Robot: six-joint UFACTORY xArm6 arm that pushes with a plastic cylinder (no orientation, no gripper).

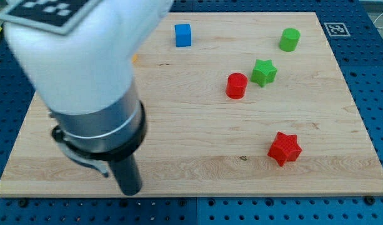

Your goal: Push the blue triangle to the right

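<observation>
Camera view: my tip (130, 189) is planted near the wooden board's (197, 169) bottom-left edge, bare and touching no block. No blue triangle can be made out; whether the big white arm (72, 56) hides it cannot be told. Well up and right of my tip sits a blue cube (183, 35); further right, a red cylinder (237, 85), green star (264, 72), green cylinder (290, 39). Level-ish to the right, a red star (284, 149) lies alone.

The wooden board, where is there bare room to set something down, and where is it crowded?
Bare wood lies between my arm and the red star, along the view's bottom, and right of the star. It is crowded at upper right: red cylinder, green star, green cylinder, with the blue cube nearby. No blue triangle shows.
</observation>
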